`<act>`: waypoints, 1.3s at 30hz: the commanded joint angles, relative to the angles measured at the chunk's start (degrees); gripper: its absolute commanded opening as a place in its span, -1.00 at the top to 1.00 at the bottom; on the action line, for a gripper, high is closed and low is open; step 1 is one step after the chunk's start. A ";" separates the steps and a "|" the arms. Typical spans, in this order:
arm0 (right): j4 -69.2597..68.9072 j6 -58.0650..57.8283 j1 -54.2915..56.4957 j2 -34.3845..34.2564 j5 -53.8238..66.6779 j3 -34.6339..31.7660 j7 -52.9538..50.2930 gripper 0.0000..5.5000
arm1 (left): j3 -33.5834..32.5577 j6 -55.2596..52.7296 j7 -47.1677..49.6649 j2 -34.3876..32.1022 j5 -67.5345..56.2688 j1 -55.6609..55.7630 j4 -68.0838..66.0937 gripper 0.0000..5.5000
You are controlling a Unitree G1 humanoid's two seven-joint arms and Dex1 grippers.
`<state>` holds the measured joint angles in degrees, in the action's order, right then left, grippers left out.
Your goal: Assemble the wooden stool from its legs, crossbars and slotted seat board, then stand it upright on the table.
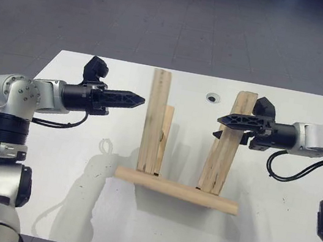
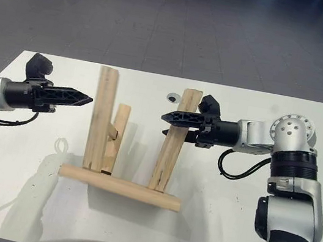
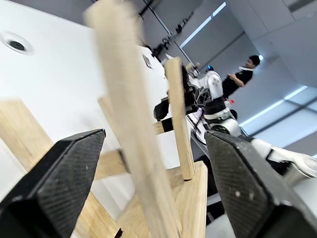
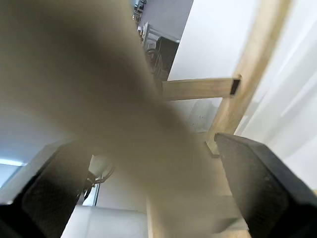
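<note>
The stool point(image 1: 151, 150) lies on its side near the middle of the bench point(image 1: 62, 160). Its seat board point(image 1: 176, 189) stands on edge, and the legs point away from the robot. One pair of legs point(image 1: 158, 95) is on the robot's left. Another pair is on the right, one leg above the other. A crossbar point(image 4: 198, 89) runs out from one of the legs.

The left tool point(image 1: 137, 99) hovers just beside the left pair, near its far end. The left wrist view shows its fingers point(image 3: 54, 178) spread wide with nothing held. The right tool point(image 1: 220, 124) straddles the far part of the upper right leg. Its jaws are also wide, and a gap shows on one side, so it does not look clamped.

The wood should be stiff and fairly light, and its dry, bare faces should give a decent hold. The weak points are probably the slotted joints. A pull far out on a leg would likely lever it out of the board. The upper right leg looks poorly seated already. It seems safer to grip the legs close to the board, across the flat faces. Both sides could then be turned over together.
</note>
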<state>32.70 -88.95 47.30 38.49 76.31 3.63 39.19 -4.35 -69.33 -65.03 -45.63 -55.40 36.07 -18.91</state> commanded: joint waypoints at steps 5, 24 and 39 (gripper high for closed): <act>9.48 7.40 4.34 -1.14 -13.60 -6.72 3.26 -0.60 | -5.69 -0.24 0.44 0.02 0.81 -0.81 -1.65 -0.33; -36.63 33.88 -39.65 22.95 -33.50 -7.82 33.00 -0.60 | -6.87 35.12 -19.32 -13.77 21.30 -43.55 21.48 -0.33; -63.75 49.00 -45.62 23.18 -49.86 4.81 30.53 -0.60 | 3.03 42.64 -14.96 -6.57 27.32 -35.92 23.89 -0.33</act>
<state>-29.23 -38.87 -0.05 63.31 27.62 6.69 72.24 -2.35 -28.20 -80.63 -52.41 -29.26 -1.35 5.04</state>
